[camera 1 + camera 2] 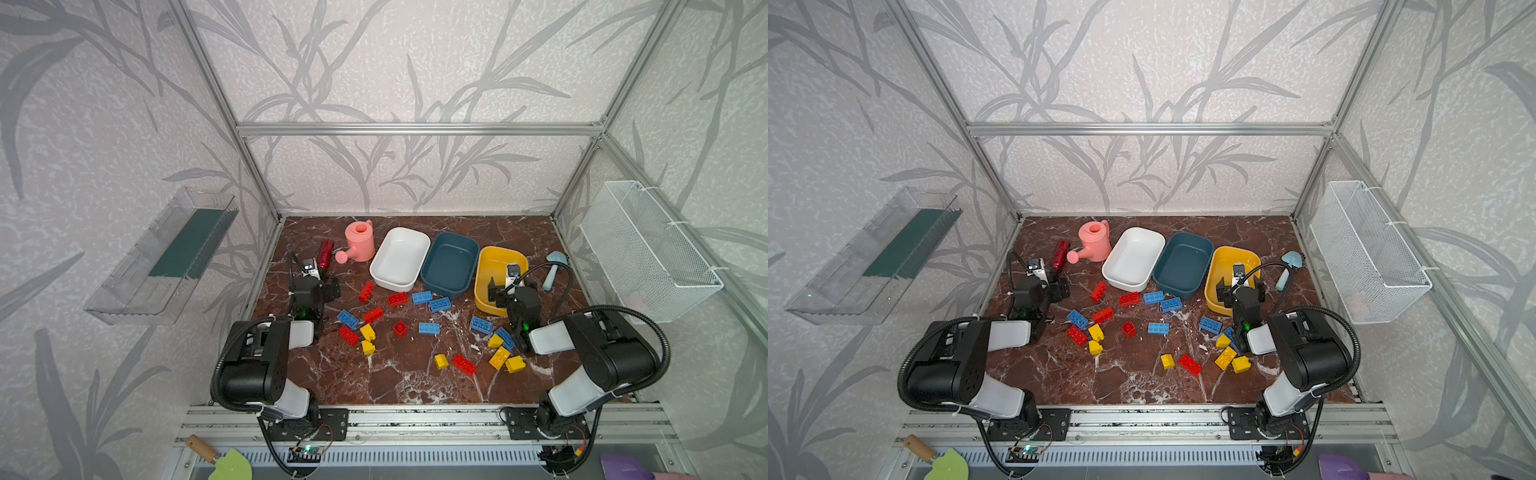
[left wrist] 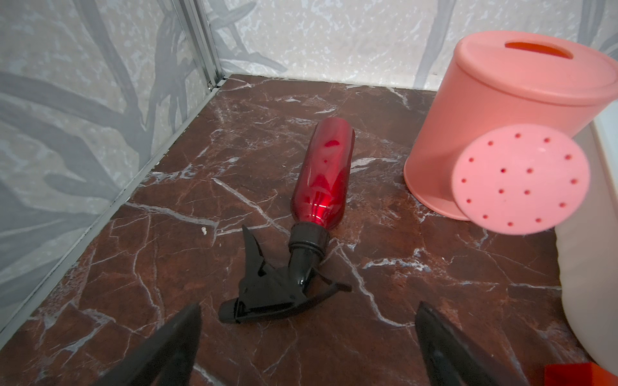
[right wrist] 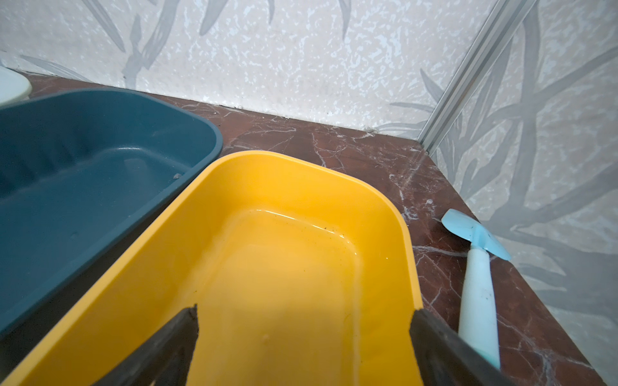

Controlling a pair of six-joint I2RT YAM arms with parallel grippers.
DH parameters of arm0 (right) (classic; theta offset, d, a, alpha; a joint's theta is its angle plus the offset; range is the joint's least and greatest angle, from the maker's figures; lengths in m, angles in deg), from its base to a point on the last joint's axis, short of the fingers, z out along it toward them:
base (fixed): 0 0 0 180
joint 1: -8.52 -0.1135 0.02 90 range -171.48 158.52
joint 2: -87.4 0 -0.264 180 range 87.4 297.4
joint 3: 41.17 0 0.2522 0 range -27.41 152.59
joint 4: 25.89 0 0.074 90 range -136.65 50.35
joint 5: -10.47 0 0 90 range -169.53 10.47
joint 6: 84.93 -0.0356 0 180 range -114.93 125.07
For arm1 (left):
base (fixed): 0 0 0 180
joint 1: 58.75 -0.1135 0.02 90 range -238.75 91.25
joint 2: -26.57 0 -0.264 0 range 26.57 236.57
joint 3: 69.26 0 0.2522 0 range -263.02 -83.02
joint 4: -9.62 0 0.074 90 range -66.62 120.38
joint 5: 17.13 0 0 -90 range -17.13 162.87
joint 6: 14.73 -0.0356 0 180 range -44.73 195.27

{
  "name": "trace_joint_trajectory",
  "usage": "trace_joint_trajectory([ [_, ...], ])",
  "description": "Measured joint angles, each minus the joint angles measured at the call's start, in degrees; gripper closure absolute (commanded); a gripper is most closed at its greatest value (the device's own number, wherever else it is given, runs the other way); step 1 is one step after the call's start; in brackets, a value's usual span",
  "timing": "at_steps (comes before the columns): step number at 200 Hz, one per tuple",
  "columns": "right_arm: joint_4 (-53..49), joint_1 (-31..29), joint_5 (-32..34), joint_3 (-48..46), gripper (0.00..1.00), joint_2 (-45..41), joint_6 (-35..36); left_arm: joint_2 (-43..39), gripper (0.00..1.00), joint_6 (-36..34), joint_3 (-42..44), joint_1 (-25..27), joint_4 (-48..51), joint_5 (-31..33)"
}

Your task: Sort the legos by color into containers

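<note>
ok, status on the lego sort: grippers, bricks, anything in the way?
Left gripper open, empty, facing spray bottle. Right gripper open, empty, over yellow tub. Legos all on table; white tub, teal tub empty too. Nothing blocking them.

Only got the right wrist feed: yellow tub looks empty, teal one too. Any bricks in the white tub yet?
Observer: No. The white tub is empty in both top views. All the bricks lie on the table.
Operator: Closest yellow brick to the right hand?
Observer: A yellow brick lies beside the right arm, nearer the robot's base than the yellow tub.
Operator: And the left hand?
Observer: Open and empty, facing a red spray bottle that lies on its side next to the pink watering can.
</note>
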Motion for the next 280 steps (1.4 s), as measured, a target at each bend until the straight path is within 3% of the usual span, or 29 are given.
trace_joint_trajectory([
  [68,-2.8,0.9,-1.0,0.1,0.01,-1.4,-0.2,-0.1,0.01,0.2,0.0,-0.1,0.1,0.6],
  [89,-7.1,-1.8,1.1,0.0,0.01,-8.2,1.5,-1.9,0.01,1.2,-3.0,-0.1,8.2,3.6],
  [127,-25.4,-9.9,2.0,8.7,0.01,-24.0,3.5,-14.0,0.02,3.3,-11.9,0.1,22.7,4.3],
  [159,-44.3,-15.1,-0.2,22.6,0.01,-29.2,-0.6,-22.6,0.01,5.4,-20.2,4.3,35.5,3.9],
  [198,-65.5,-27.5,-2.5,35.1,0.04,-26.8,-6.8,-29.4,0.05,10.3,-28.5,15.1,55.8,4.7],
  [247,-82.3,-44.5,-5.6,42.1,0.06,-13.0,-14.6,-43.7,0.01,19.0,-27.8,16.2,77.5,4.3],
  [280,-85.6,-49.0,-9.9,45.2,0.07,-1.9,-16.9,-54.7,0.01,22.4,-25.9,16.3,85.0,4.8],
])
